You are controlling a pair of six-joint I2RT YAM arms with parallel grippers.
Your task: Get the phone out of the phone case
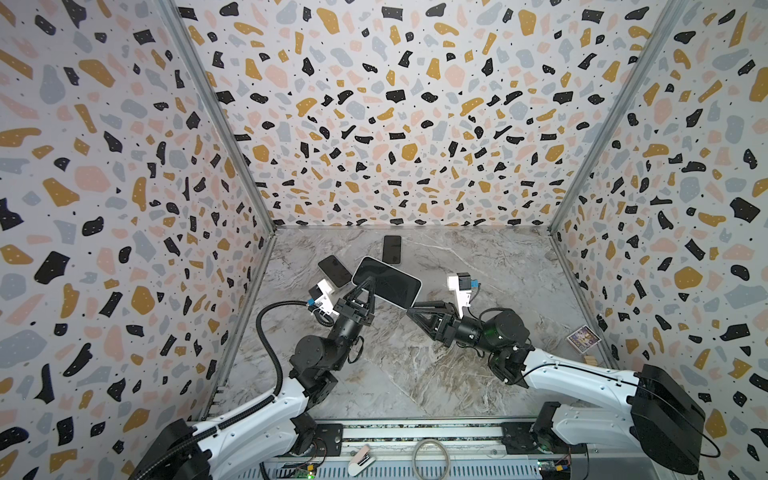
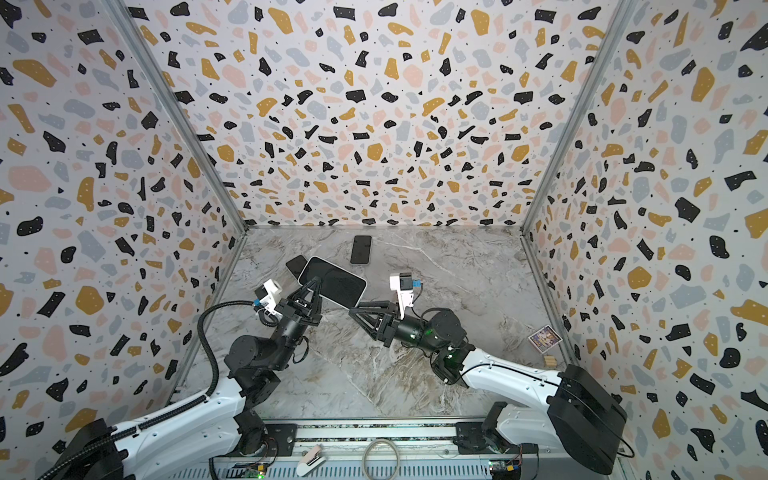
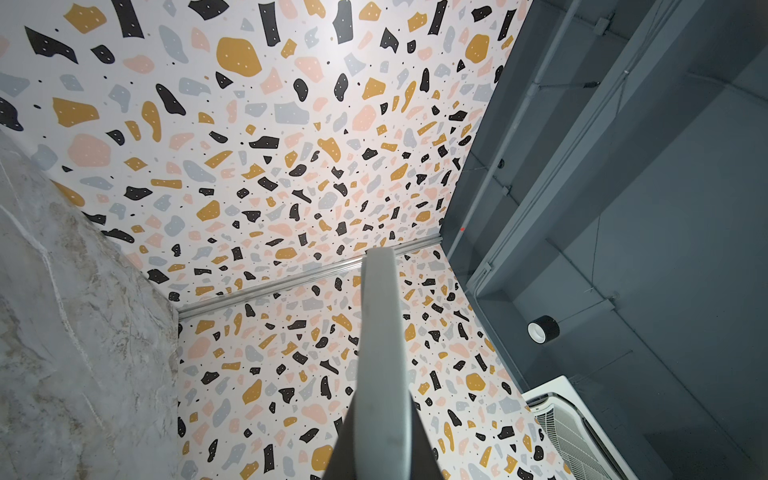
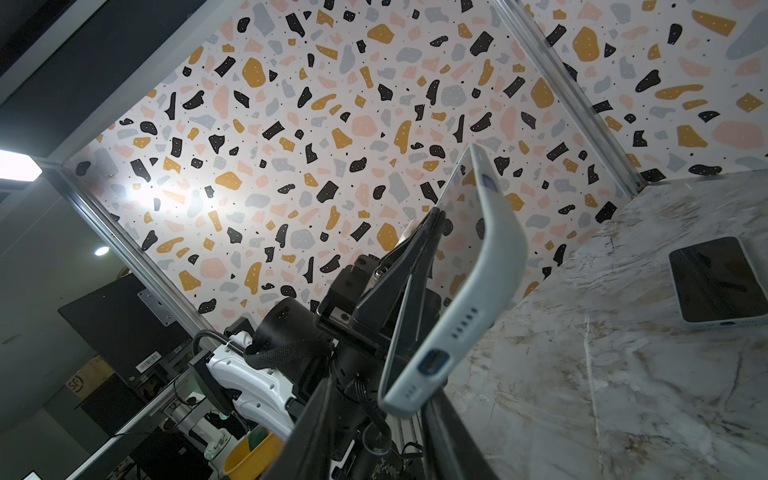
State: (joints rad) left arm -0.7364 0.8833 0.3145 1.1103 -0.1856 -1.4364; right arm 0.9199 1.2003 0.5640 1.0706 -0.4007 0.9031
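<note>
The phone [image 1: 386,282] [image 2: 332,280], dark screen up in a pale phone case [image 4: 469,291], hangs tilted above the marble table in both top views. My left gripper [image 1: 365,286] [image 2: 313,284] is shut on its left end. In the left wrist view the case's edge [image 3: 382,353] runs up between the jaws of the left gripper [image 3: 382,399]. My right gripper [image 1: 409,309] [image 2: 351,309] sits at the phone's lower right corner. In the right wrist view that corner lies between the open jaws of the right gripper [image 4: 380,395], with a gap on one side.
Two other phones lie on the table behind: one near the back wall [image 1: 392,249] [image 2: 360,249], one half hidden behind the held phone [image 1: 334,271] [image 2: 296,266]. A small picture card [image 1: 584,338] [image 2: 544,337] lies by the right wall.
</note>
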